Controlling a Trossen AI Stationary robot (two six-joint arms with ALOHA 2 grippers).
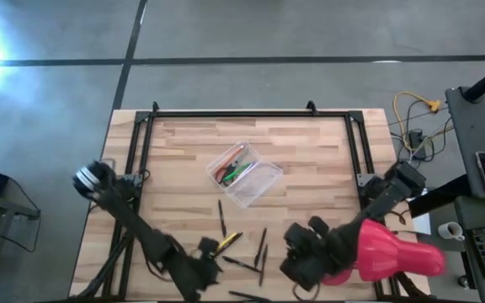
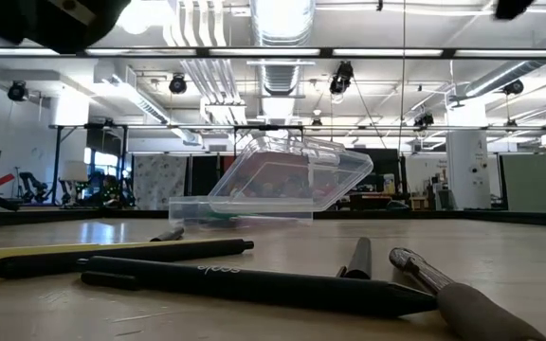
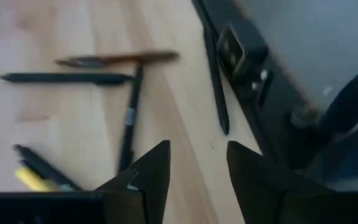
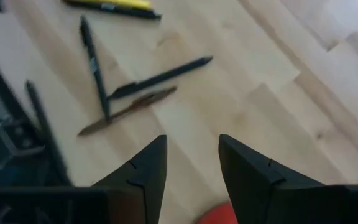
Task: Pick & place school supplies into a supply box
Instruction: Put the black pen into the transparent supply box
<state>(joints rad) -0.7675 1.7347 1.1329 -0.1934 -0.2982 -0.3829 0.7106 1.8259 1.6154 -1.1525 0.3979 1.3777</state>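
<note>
**Both pincers poised above scattered pens**

The supply box (image 1: 246,175) lies mid-tabletop (image 1: 310,160), holding what appear to be red, orange and green items. Dark pens (image 1: 261,245) and a yellow marker (image 1: 228,241) lie near the front edge. The left pincer (image 3: 196,171) and right pincer (image 4: 191,163) hover over them, fingers parted, holding nothing.

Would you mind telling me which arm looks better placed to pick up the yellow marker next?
Probably the left. The left gripper hovers open right beside the yellow marker, near the table's front edge. The right gripper, also open, sits farther off, beyond the dark pens.
</note>
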